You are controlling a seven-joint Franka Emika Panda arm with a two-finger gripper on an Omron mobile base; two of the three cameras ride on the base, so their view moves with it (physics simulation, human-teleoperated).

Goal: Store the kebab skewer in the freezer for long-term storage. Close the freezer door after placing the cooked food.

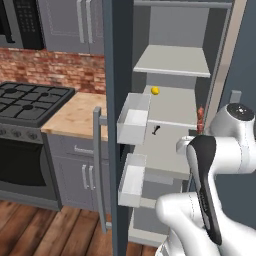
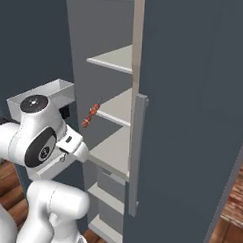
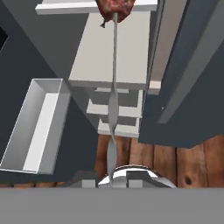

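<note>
Base views flank arm, both facing open freezer [image 1: 172,107] shelves; hand view close, looking down along skewer [image 3: 114,83].

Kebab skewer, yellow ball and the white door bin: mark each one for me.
kebab skewer [image 2: 90,115], right base view, on the reddish meat chunks.
yellow ball [image 1: 155,91], left base view, middle of the ball on the shelf.
white door bin [image 1: 131,125], left base view, the upper bin's front wall.

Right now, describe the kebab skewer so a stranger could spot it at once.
Start at the tall slate-grey freezer with its door open. At the right edge of the pale middle shelf, just above the white arm, is the kebab skewer. It is a thin stick with reddish-brown meat, unlike the yellow ball further back.
</note>
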